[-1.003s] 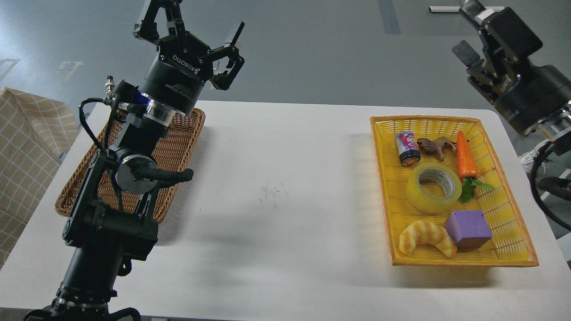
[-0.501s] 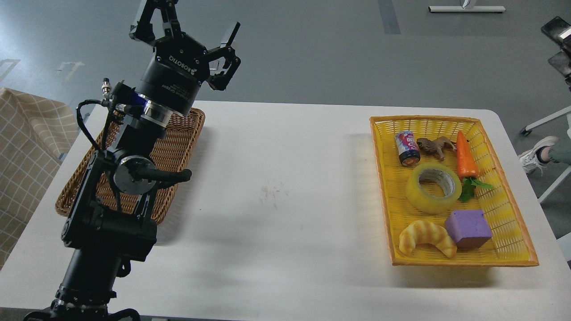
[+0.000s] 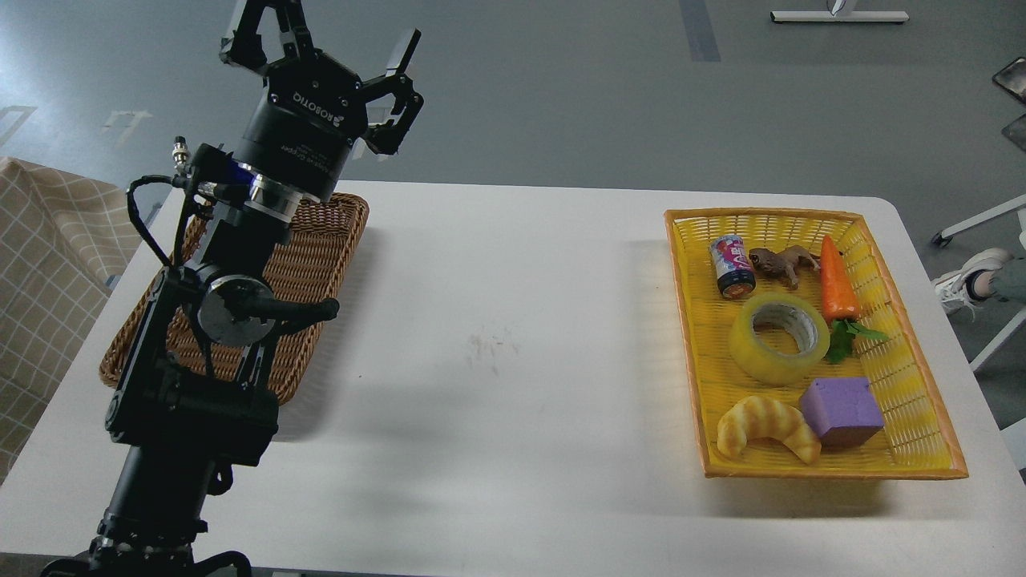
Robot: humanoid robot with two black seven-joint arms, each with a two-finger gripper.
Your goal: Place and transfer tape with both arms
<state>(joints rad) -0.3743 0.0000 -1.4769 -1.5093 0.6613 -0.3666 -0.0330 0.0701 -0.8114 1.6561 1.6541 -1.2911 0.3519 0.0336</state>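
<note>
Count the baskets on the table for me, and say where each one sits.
2. The brown wicker basket sits at the table's left, partly hidden behind the left arm. The yellow basket sits at the right, holding the tape and other items.

This looks like a robotics lab or test space rather than a home. A plain white rectangular table (image 3: 513, 336) stands on a bare grey smooth floor (image 3: 561, 88) marked with pale tape lines. A black jointed robot arm with a silver round joint cap (image 3: 228, 300) rises over the table's left side. Two trays of props sit well apart: a brown woven wicker basket (image 3: 321, 248) at the left and a yellow plastic mesh basket with an orange rim (image 3: 906, 377) at the right, filled with toy-like items. The white base of some stand (image 3: 839, 15) shows at the top edge, and a beige checked cloth (image 3: 48, 256) lies at the left.
</note>
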